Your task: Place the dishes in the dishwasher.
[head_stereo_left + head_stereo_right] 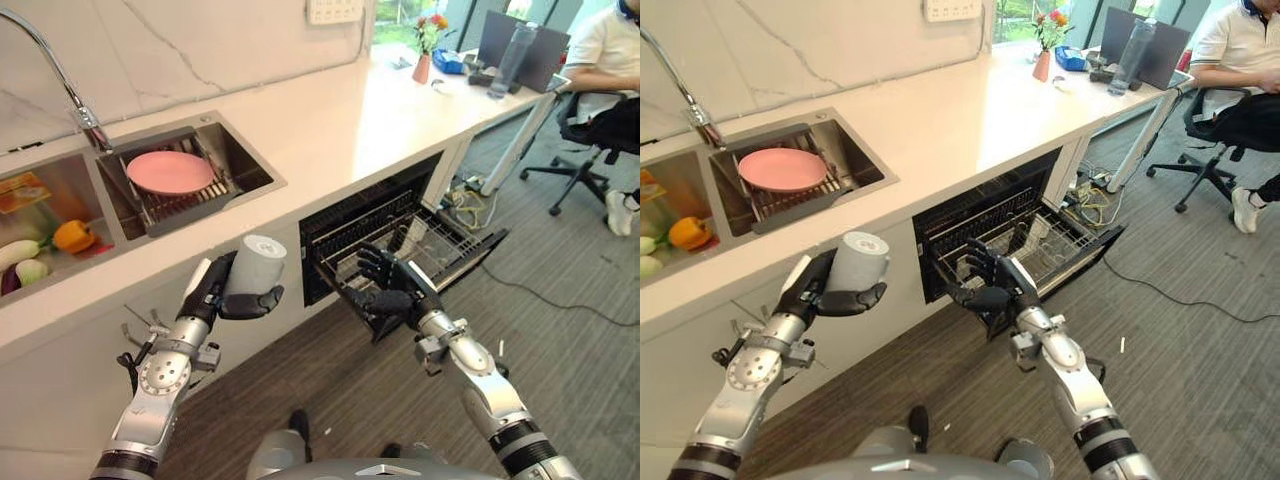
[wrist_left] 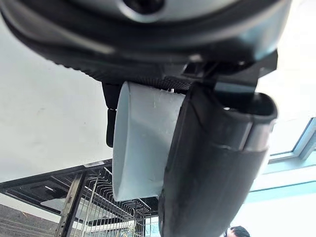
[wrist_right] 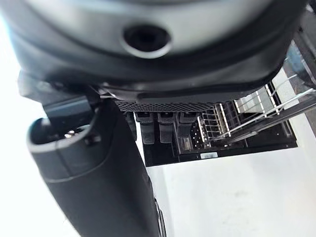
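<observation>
A pale grey cup is held nearly upright in front of the cabinet below the counter, my left hand shut round it; in the left wrist view the cup sits between thumb and fingers. A pink plate lies on the rack in the right sink basin. The dishwasher under the counter is open, its wire rack pulled out. My right hand hovers open at the rack's near left corner, holding nothing; the wire rack shows past its fingers.
A tap arches over the sink. Vegetables lie in the left basin. A flower vase, a bottle and a laptop stand at the counter's far end. A person sits on an office chair; floor cables trail nearby.
</observation>
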